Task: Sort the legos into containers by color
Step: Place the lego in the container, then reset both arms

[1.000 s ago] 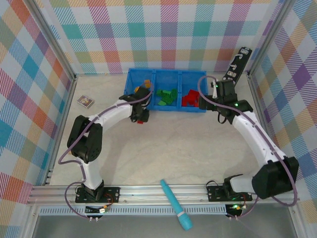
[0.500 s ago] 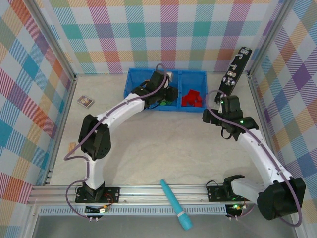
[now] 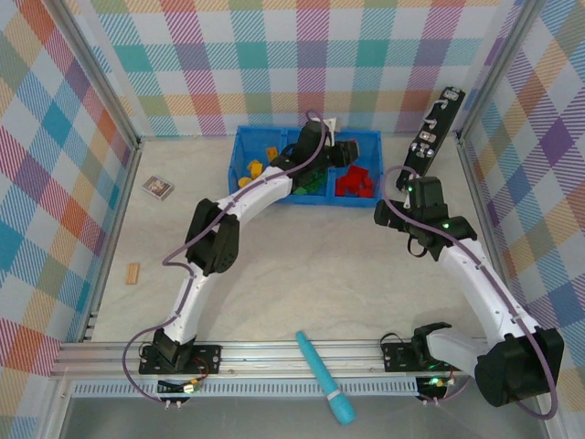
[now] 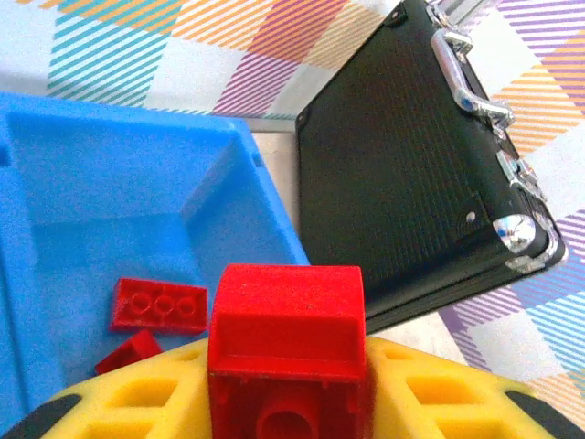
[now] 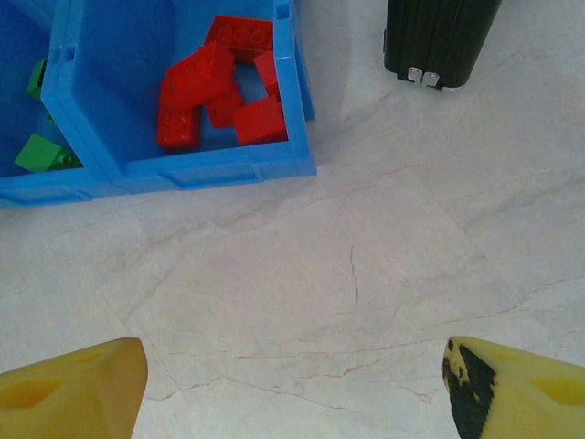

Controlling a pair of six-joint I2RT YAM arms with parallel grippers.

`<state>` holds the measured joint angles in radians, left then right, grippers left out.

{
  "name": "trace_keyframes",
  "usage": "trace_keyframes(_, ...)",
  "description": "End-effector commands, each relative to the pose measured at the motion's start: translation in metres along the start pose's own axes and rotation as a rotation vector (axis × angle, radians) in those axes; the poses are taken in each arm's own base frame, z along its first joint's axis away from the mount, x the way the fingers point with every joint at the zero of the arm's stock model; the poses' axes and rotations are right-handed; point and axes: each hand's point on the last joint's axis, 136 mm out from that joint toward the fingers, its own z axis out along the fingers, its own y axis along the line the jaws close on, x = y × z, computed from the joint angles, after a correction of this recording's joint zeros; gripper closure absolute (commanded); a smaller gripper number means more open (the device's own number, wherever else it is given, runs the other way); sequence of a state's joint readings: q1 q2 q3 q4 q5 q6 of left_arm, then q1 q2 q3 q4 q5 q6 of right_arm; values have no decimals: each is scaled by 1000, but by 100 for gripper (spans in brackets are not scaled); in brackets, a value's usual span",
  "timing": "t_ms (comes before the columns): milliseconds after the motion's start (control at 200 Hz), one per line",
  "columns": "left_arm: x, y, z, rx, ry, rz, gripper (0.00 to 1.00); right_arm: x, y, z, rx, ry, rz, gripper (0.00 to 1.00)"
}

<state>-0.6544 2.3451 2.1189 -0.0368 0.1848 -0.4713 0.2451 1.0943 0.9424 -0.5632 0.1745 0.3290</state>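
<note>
Held red brick (image 4: pixel 285 315): pinched between the yellow fingers (image 4: pixel 137 398) of the left gripper (image 4: pixel 288 407), hollow underside toward the wrist cam. It hangs above the right compartment (image 4: pixel 119 229) of the blue tray (image 3: pixel 242 146); can't tell how high above the floor. A flat three-stud red brick (image 4: pixel 157 305) and a smaller red piece lie loose on the floor below it.

Tray sits at the far middle of the table (image 3: pixel 320 274), three compartments side by side:
- left: orange legos (image 3: pixel 253 169)
- middle: green legos (image 3: pixel 306 186), partly covered by the left arm in the top view
- right: red legos (image 3: pixel 355 181), piled toward the near right corner

The left arm reaches from its near-left base across the table, wrist over the tray's far edge at the middle/right divider.

Right gripper (image 5: pixel 292 375): fingers spread wide, nothing between them, over bare table on the near right side of the tray, apart from it. Its wrist cam shows the red pile (image 5: pixel 224 82) and a few green pieces (image 5: pixel 41 151) past the divider.

Black upright case stands at the far right, just beside the tray's right end. Teal pen-like tool (image 3: pixel 324 377) lies across the near rail between the arm bases. Tan wooden block (image 3: pixel 133 273) sits near the left wall, a small dark card (image 3: pixel 158 187) farther back on the left.
</note>
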Motion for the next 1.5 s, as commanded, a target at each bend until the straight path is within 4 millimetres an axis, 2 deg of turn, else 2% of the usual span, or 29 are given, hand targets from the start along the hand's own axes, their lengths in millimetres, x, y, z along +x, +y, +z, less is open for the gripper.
trace_keyframes(0,-9,-16,14,69,-40,-20,57,-1,-2,6,3,-12,25,16)
trace_keyframes(120,-8,-13,27,69,-40,-25,54,0,-2,9,7,-3,17,16)
trace_keyframes(300,-8,-7,31,48,-43,-28,50,-2,-2,8,11,-12,11,16)
trace_keyframes(405,-12,-12,23,52,-38,-18,49,-1,-3,8,15,-10,4,16)
trace_keyframes(530,-28,-22,-3,37,-47,41,48,2,-7,8,27,-15,-3,16)
trace_keyframes(595,-39,-28,-25,24,-58,75,47,3,-8,7,29,-22,-10,16)
trace_keyframes(665,-43,-25,-50,-9,-60,113,47,4,-7,5,18,-37,-25,16)
trace_keyframes(765,-52,-14,-103,-98,-81,173,45,9,-8,1,3,-64,-45,15)
trace_keyframes(820,-49,4,-135,-169,-84,189,45,11,-9,-2,-2,-79,-48,15)
trace_keyframes(840,-54,6,-151,-186,-104,194,45,12,-10,-3,-5,-83,-50,15)
trace_keyframes(905,-51,28,-197,-270,-130,210,43,15,-9,-6,-21,-96,-57,14)
trace_keyframes(1025,-37,78,-280,-488,-187,283,36,25,-15,-3,-11,-110,-90,8)
trace_keyframes(1165,-13,130,-357,-722,-201,333,30,24,-28,1,56,-157,-100,0)
trace_keyframes(1255,0,153,-392,-818,-249,370,23,19,-24,4,34,-208,-126,1)
trace_keyframes(1330,13,173,-413,-881,-320,393,13,19,-14,10,-25,-241,-192,1)
trace_keyframes(1400,32,198,-422,-924,-352,378,5,20,-12,15,-43,-294,-217,1)
trace_keyframes(1495,52,231,-423,-955,-397,289,1,26,-11,24,-67,-375,-258,1)
